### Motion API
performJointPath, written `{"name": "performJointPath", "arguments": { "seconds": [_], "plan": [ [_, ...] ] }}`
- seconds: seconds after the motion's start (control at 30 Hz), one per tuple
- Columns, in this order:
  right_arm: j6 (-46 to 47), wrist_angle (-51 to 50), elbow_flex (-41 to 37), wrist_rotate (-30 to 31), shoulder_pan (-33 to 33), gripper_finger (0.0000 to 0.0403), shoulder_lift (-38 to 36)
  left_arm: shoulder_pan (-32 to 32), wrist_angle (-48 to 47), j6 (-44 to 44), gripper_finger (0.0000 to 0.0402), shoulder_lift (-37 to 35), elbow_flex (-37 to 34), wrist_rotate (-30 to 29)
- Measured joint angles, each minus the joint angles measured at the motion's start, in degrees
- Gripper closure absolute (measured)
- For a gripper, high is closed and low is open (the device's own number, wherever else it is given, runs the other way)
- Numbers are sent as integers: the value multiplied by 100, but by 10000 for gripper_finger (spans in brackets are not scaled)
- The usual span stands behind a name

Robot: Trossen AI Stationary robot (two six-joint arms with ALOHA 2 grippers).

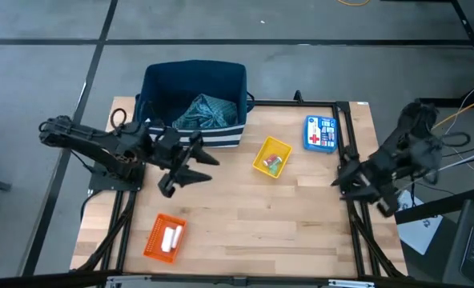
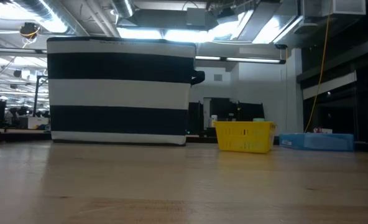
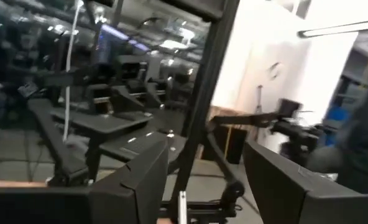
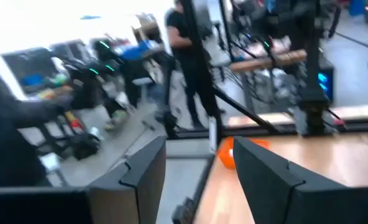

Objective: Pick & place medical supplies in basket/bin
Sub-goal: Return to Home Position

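A teal patterned cloth (image 1: 205,112) lies inside the navy, white-striped basket (image 1: 150,88) at the table's far side. That basket also shows in the low view (image 2: 119,90). A small yellow basket (image 1: 262,149) (image 2: 244,135) holds green and red tubes (image 1: 273,164). An orange basket (image 1: 155,238) near the front left holds white rolls (image 1: 172,238). My left gripper (image 1: 190,172) (image 3: 206,180) is open and hovers just in front of the striped basket. My right gripper (image 1: 345,178) (image 4: 199,165) is open at the table's right edge. It points across the table toward the orange basket (image 4: 224,152).
A blue first-aid box (image 1: 320,134) (image 2: 314,142) lies at the far right, beside the yellow basket. Bare wood (image 1: 269,224) spans the table's middle and near side. A black frame runs along the table's edges. A person stands in the room beyond the table.
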Motion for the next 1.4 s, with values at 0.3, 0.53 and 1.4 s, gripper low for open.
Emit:
{"name": "performJointPath", "arguments": {
  "seconds": [0.3, 0.53, 1.4],
  "plan": [
    [-671, 1445, -1689, -287, 216, 214, -1535, -551, 2485, -27, 195, -1600, -2926, -518],
    [-606, 1412, -2615, -306, 216, 214, -2796, -1153, 2588, 117, 194, -2127, -3892, -1411],
    [795, 3713, -5711, -259, 213, 214, -3863, -1607, 3807, -267, 190, -2619, -6057, -2539]
  ]
}}
